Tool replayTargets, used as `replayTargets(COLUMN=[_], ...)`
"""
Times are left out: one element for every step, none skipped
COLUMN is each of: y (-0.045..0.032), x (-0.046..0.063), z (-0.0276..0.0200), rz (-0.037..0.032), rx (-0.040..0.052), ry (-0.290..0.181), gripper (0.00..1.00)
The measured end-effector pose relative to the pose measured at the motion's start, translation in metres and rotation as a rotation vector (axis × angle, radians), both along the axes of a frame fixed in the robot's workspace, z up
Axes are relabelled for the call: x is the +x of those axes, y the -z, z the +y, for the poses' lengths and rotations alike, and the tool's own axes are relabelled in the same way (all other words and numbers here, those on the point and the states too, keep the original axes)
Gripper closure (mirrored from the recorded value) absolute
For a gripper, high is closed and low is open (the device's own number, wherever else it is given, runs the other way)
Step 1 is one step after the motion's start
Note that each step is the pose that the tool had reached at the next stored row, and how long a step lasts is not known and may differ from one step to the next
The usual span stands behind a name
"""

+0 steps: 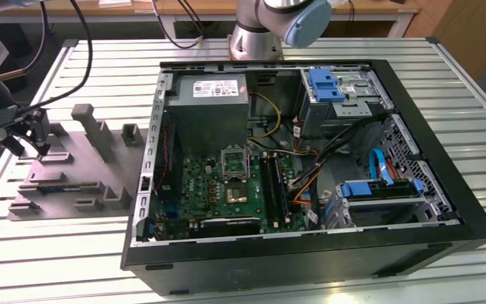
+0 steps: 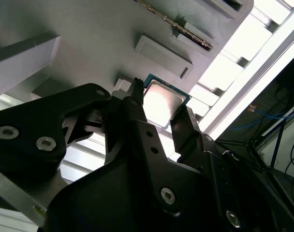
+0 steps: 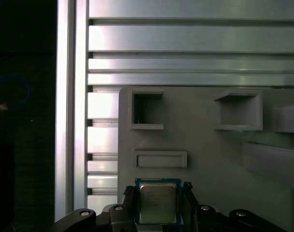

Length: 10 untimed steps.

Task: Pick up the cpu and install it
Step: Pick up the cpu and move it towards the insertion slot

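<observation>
Hand point(image 2: 161, 110) pinching the cpu point(image 3: 157, 202) by two opposite edges, one finger point(image 3: 129, 194) on each side, silver face showing in both wrist views. Chip is over the grey plastic fixture point(image 3: 210, 159), just beside a shallow rectangular recess point(image 3: 160, 159), with two square pockets point(image 3: 147, 110) farther on. Beyond that is the slatted metal counter point(image 1: 57, 240); the open computer case point(image 1: 445, 209) with its green circuit board point(image 1: 226, 183) lies well apart, toward the exterior view's right.

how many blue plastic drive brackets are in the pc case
2. One blue bracket sits at the far end of the pc case; the other is nearer the camera, beside the blue cable. More may be hidden.
</observation>
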<state>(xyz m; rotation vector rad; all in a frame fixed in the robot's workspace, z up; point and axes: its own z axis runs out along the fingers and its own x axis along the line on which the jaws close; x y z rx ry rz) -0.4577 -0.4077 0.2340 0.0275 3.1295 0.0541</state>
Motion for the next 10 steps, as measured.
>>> replayTargets(y=[-0.0003,-0.0005,-0.0008,-0.001,-0.0013,-0.0015,-0.0018,-0.002,-0.0023,-0.0026], x=[0.0,0.0,0.0,0.0,0.0,0.0,0.0,0.0,0.0,0.0], z=[0.0,0.0,0.0,0.0,0.0,0.0001,0.0,0.0001,0.0,0.0001], rz=[0.0,0.0,0.0,0.0,-0.0001,0.0,0.0,0.0001,0.0,0.0], rx=[0.0,0.0,0.0,0.0,0.0,0.0,-0.0001,-0.0001,-0.0001,-0.0001], ry=[0.0,0.0,0.0,0.0,0.0,0.0,0.0,0.0,0.0,0.0], gripper=[0.53,0.53,0.53,0.53,0.53,0.53,0.53,0.53,0.53,0.53])
